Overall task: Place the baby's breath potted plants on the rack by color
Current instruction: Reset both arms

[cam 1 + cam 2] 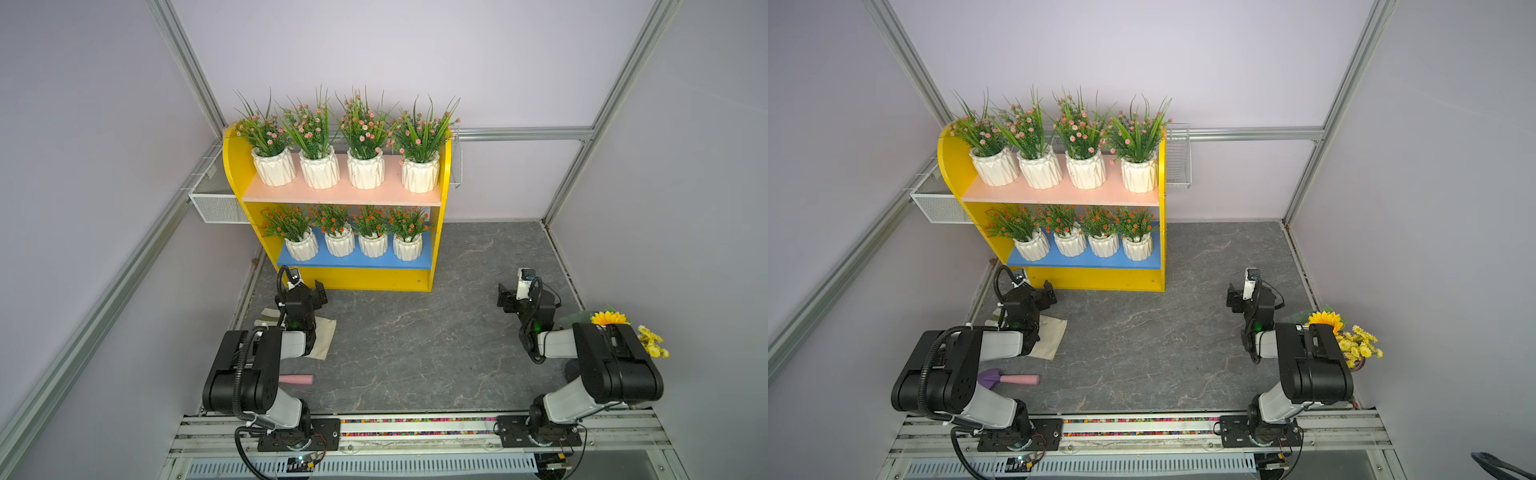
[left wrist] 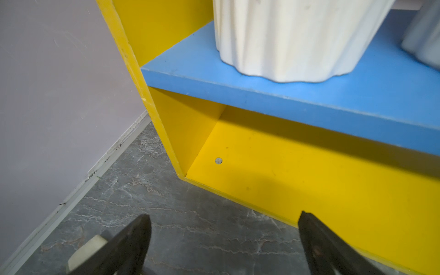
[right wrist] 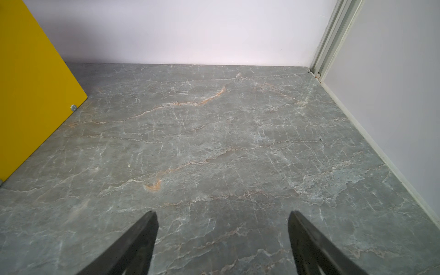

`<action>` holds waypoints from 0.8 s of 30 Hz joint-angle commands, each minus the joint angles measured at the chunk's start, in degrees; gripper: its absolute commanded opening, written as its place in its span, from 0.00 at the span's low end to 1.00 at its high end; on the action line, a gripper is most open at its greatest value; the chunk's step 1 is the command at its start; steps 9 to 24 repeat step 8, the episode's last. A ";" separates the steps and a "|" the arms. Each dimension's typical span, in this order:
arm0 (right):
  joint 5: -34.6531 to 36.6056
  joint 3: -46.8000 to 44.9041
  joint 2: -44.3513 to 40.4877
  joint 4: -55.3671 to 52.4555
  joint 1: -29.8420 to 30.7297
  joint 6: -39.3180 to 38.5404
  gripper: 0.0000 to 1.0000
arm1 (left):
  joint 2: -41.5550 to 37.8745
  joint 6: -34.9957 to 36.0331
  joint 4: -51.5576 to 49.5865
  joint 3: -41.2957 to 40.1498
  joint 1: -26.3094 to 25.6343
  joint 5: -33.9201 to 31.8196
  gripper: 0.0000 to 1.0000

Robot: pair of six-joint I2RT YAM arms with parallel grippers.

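Note:
The rack [image 1: 235, 174] stands at the back left, seen in both top views. Several baby's breath potted plants with pink blossoms [image 1: 320, 166] line its pale pink upper board [image 1: 345, 194]. Several with orange-red blossoms [image 1: 340, 241] line the blue lower board [image 1: 353, 261]. My left gripper [image 1: 308, 289] hovers open just in front of the rack's bottom left corner, holding nothing. In the left wrist view the left gripper [image 2: 223, 228] sits below the leftmost lower pot [image 2: 290, 40]. My right gripper [image 1: 508, 297] is open over bare floor to the right of the rack, its jaws empty in the right wrist view [image 3: 222, 226].
A beige cloth [image 1: 325, 337] lies under the left arm. A pink-handled purple trowel [image 1: 1017, 378] lies near the left base. A yellow sunflower bouquet [image 1: 610, 318] sits behind the right arm. White wire baskets [image 1: 216, 206] hang on the walls beside the rack.

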 commanded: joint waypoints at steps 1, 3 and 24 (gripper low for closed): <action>-1.18 0.86 -0.34 -0.12 0.05 -1.57 0.88 | -0.92 0.09 -0.13 1.50 0.27 0.00 0.99; -1.22 1.06 -0.24 -0.39 0.12 -1.57 0.89 | -0.95 0.15 -0.12 1.52 0.27 0.04 0.99; -2.64 0.84 -0.58 -0.29 -0.74 -0.96 0.89 | -0.95 0.09 -0.14 1.53 0.27 -0.04 0.99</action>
